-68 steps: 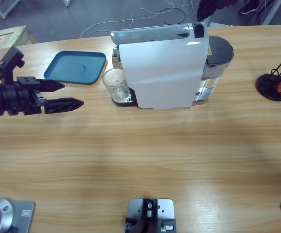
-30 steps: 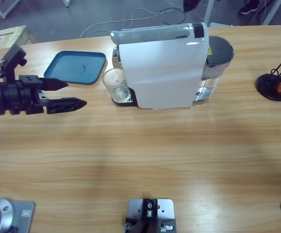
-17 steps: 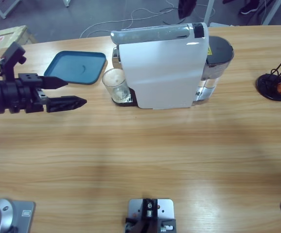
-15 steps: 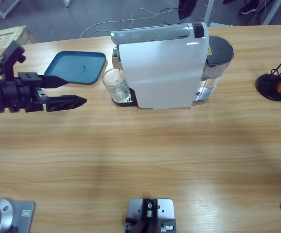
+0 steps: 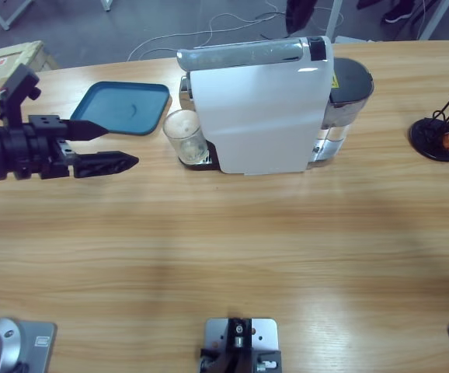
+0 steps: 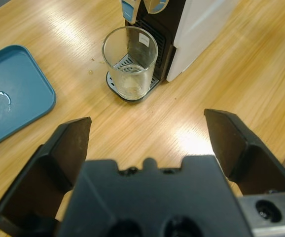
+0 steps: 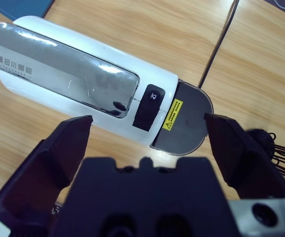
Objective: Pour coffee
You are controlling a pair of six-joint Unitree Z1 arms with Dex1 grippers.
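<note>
glass (image 6: 130,61) stood on coffee machine (image 5: 259,105) drip grate, upper centre of left wrist view; little coffee seen | left gripper (image 5: 100,148) spread wide, empty; right gripper (image 7: 147,136) spread wide | judged fragile, slippery, light; best clasped mid-wall

Bright, even overhead light across the wooden table (image 5: 232,256). Soft, short shadows fall just in front of the white coffee machine (image 5: 259,105). Glare streaks its glossy top (image 7: 68,74) in the right wrist view; a hot spot on the wood beside the machine in the left wrist view. Nearest gripper bodies look soft, slightly out of focus.
</note>
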